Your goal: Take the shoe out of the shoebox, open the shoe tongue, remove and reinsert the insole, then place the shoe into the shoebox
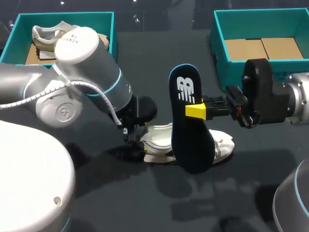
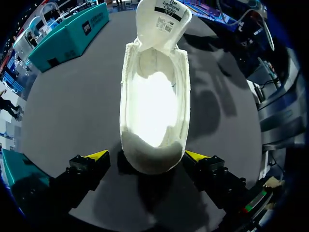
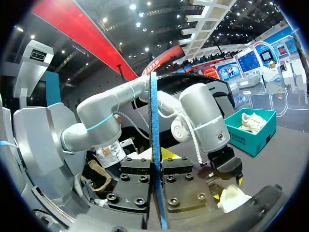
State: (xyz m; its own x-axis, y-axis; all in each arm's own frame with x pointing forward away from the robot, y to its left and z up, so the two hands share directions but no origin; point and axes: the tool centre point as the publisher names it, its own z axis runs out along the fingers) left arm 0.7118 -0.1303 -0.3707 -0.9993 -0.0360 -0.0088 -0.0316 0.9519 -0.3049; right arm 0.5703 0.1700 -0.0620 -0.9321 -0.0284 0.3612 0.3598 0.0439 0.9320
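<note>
Right gripper (image 1: 197,111) clamping dark insole (image 1: 189,142), holding it up on edge over white shoe (image 1: 157,138). Shoe lying on table (image 1: 154,58), outside both boxes, tongue (image 2: 161,19) folding forward, opening showing bare. Left gripper (image 2: 146,155) straddling heel, fingers apart, one tip standing just off it. Left shoebox (image 1: 63,15) holding second shoe (image 1: 46,36); right shoebox (image 1: 260,12) sitting behind right gripper

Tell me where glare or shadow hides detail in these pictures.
Left wrist view: glare washes out the inside of the shoe, so its floor is unreadable. Head view: soft shadows lie on the table around the shoe; the insole is evenly lit.
</note>
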